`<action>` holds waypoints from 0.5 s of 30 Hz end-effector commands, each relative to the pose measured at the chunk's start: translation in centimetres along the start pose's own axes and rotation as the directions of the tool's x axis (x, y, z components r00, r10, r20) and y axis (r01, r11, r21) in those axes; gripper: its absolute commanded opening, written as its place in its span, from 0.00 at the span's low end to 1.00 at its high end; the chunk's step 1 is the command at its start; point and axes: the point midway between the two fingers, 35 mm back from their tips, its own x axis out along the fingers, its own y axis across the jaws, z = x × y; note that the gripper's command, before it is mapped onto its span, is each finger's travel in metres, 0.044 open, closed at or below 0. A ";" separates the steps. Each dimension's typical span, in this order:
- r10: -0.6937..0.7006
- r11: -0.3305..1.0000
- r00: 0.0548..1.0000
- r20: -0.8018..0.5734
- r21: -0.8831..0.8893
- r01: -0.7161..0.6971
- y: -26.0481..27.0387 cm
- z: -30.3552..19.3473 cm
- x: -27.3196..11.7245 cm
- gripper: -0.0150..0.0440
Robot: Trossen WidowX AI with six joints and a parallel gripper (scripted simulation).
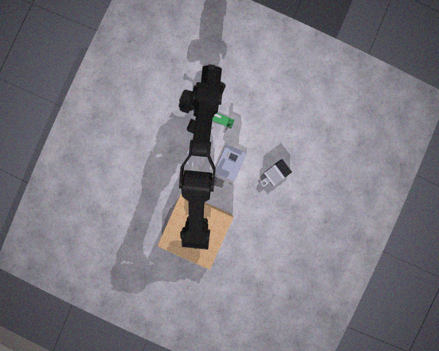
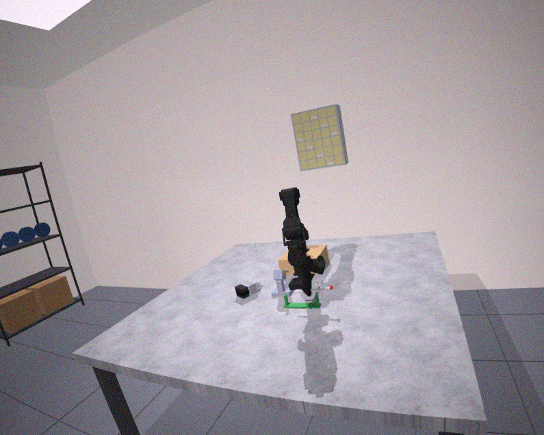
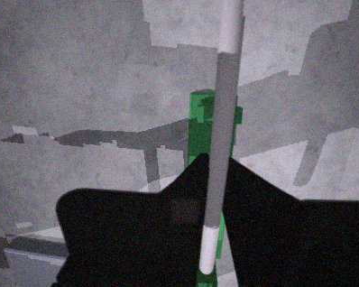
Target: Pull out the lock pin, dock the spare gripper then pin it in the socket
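My gripper [image 2: 308,293] [image 3: 212,162] is shut on the lock pin, over the green cradle. The pin [image 3: 225,104] is a pale and grey rod with a red end, which shows to the right of the fingers in the exterior view. It looks slightly above the cradle's posts. The pale blue mount [image 1: 231,173] [image 2: 278,282] stands beside the arm, its square socket opening [image 1: 233,157] facing up, with no spigot seen in it. The spare gripper [image 1: 275,176] [image 2: 242,291], grey with a black end and a small square ring spigot, lies on the table apart from the mount.
The green cradle [image 1: 225,120] [image 2: 302,306] [image 3: 199,140], with two upright posts, stands on the table [image 1: 325,189] [image 2: 243,346] beneath my fingers. A wooden block [image 1: 219,234] [image 2: 319,252] lies under the arm's base, behind the mount. The arm hides part of the cradle from above.
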 end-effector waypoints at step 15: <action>0.000 1.000 1.000 -0.005 -0.006 0.000 -0.3 -4.7 -1.9 0.25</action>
